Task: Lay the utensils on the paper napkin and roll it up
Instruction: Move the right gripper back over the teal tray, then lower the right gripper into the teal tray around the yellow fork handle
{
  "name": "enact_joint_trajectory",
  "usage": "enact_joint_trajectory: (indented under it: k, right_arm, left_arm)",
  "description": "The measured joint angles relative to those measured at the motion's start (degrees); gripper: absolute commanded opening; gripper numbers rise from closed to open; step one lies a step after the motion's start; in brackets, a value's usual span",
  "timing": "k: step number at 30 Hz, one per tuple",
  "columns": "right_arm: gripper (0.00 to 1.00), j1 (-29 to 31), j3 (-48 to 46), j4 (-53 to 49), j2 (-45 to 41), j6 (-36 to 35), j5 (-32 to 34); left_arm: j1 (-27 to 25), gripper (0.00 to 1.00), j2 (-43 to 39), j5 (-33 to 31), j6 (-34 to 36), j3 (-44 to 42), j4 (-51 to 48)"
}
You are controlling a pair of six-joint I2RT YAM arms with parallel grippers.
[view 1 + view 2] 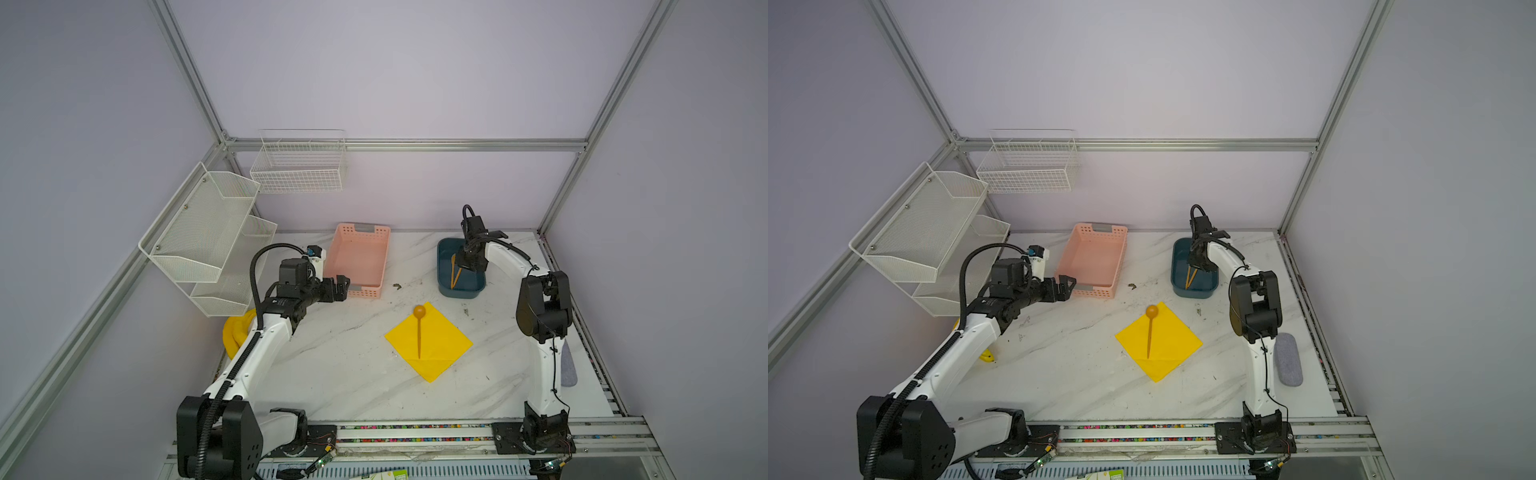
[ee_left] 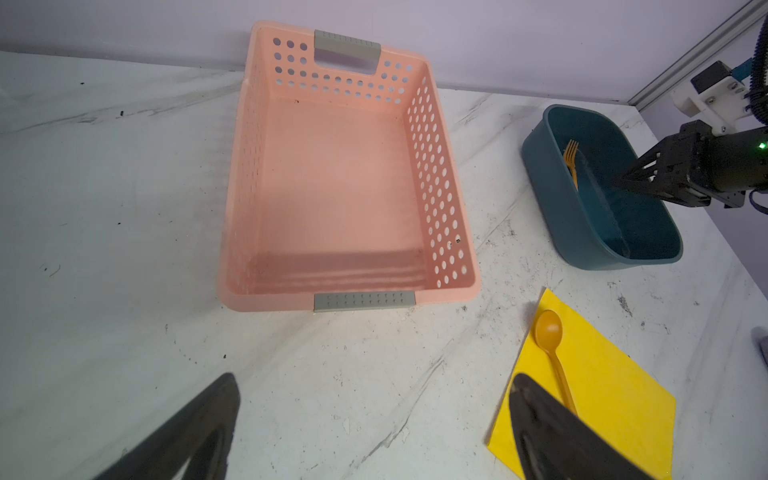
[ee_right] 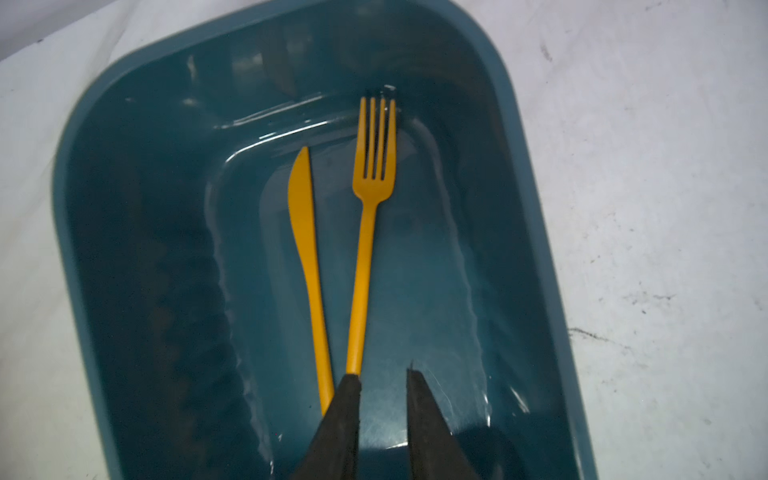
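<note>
marbled white table [image 1: 332,374], lilac walls [image 1: 415,83]; paper napkin [image 1: 440,345] at seven o'clock from teal tub [image 1: 457,293]; left gripper [image 1: 345,286] wide, empty; right gripper [image 3: 381,374] slightly parted, empty.

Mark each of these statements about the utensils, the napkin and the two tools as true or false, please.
1. The spoon lies on the paper napkin. True.
2. The fork also lies on the napkin. False: it lies in the blue tub, beside the knife.
3. The pink basket holds a utensil. False: it is empty.
4. The left tool is open and holds nothing. True.
5. The right tool hangs over the pink basket. False: it reaches into the blue tub, with its jaws slightly apart.
</note>
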Motion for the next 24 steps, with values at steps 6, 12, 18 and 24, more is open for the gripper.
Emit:
enact_joint_trajectory:
  k: [6, 12, 18, 24]
  right_arm:
    - [0.24, -0.5, 5.2, -1.7, 4.8, 0.0, 0.4]
    - [0.24, -0.5, 11.4, -3.6, 8.8, 0.0, 0.9]
    - [0.24, -0.5, 17.0, -5.3, 12.4, -0.1, 1.1]
    - [0.24, -0.5, 19.5, -6.5, 14.5, -0.1, 1.1]
  left_arm:
    - [0.2, 1.00, 0.0, -0.2, 0.2, 0.0, -0.1]
    - [0.2, 1.00, 0.0, -0.1, 0.2, 0.0, -0.1]
    - [0.3, 1.00, 0.0, -0.1, 0.2, 0.0, -0.1]
    - [0.7, 1.00, 0.1, 0.0, 0.2, 0.0, -0.1]
